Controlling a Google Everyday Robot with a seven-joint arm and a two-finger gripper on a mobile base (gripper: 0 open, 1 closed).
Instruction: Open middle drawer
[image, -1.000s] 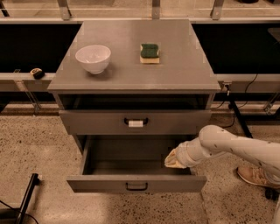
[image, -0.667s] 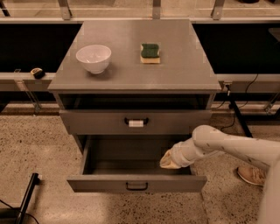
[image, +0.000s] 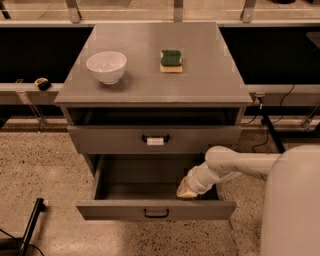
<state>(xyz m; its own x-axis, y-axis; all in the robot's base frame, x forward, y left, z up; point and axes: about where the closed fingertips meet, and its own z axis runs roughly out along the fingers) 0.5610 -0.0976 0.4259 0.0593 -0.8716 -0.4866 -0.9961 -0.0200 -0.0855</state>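
The middle drawer (image: 115, 210) is the wide grey one with the low front and a small black loop handle (image: 156, 213). It stands pulled out well in front of the cabinet, and its inside looks empty. My gripper (image: 184, 192) is at the end of the white arm (image: 235, 162), which comes in from the right. The gripper sits down inside the open drawer at its right side, just behind the front panel. The third drawer is hidden below.
The taller top drawer (image: 105, 140), with a white tag (image: 155, 141) on its handle, is nearly shut. A white bowl (image: 106, 66) and a green-and-yellow sponge (image: 171, 60) sit on the cabinet top (image: 210, 80). My white body (image: 292, 205) fills the lower right. A black pole (image: 32, 222) leans at the lower left.
My gripper has moved left and a little down, further into the open middle drawer. The drawer itself has stayed out about as far as before.
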